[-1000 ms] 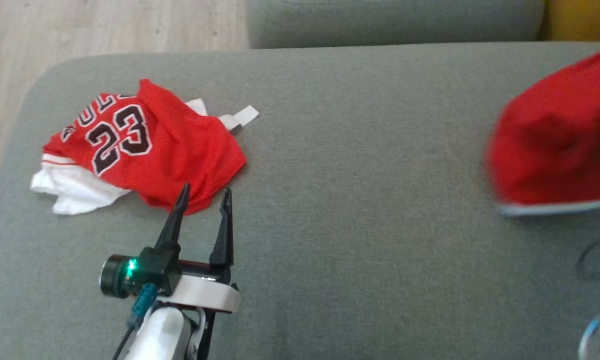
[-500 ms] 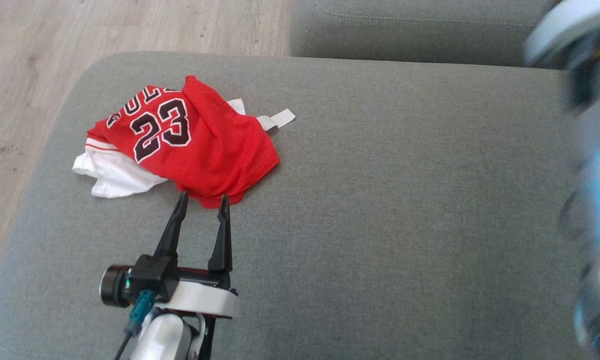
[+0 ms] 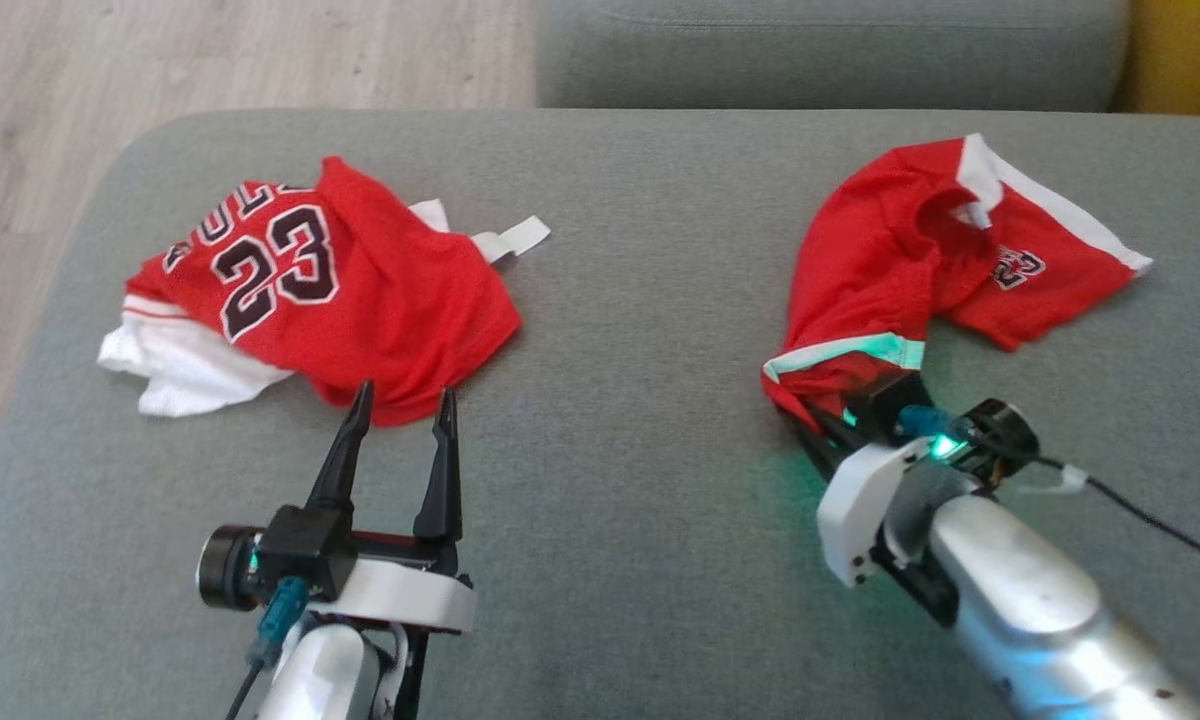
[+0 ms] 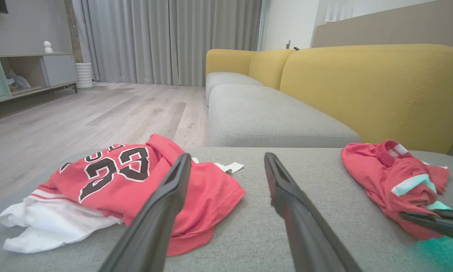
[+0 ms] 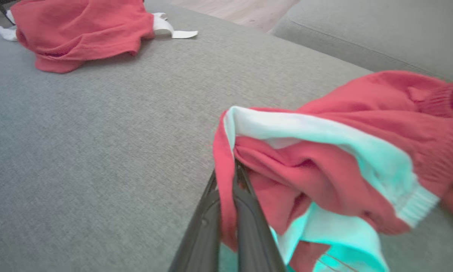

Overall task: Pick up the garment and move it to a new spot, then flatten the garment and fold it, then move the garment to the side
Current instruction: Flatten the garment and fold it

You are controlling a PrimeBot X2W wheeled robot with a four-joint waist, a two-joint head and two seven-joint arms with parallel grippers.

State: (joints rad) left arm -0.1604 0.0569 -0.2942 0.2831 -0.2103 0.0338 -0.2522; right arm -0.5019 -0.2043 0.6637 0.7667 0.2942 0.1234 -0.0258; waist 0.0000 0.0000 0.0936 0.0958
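Red shorts (image 3: 890,270) with white side bands lie crumpled on the right part of the grey sofa cushion (image 3: 640,400), one leg spread toward the cushion's far right. The near hem, white-banded and tinted green by a wrist light, is bunched at the right end effector (image 5: 229,189). That end effector is clenched, both fingers pressed together on a fold of the shorts' red cloth at the hem.

The left end effector (image 3: 405,395) is released, fingers spread wide and holding nothing, its tips just beside the near hem of a red number 23 jersey (image 3: 340,290). Contact there cannot be confirmed. The jersey lies in a heap over white cloth on the cushion's left part, well apart from the shorts.

Wooden floor (image 3: 40,100) lies beyond the cushion's left edge.
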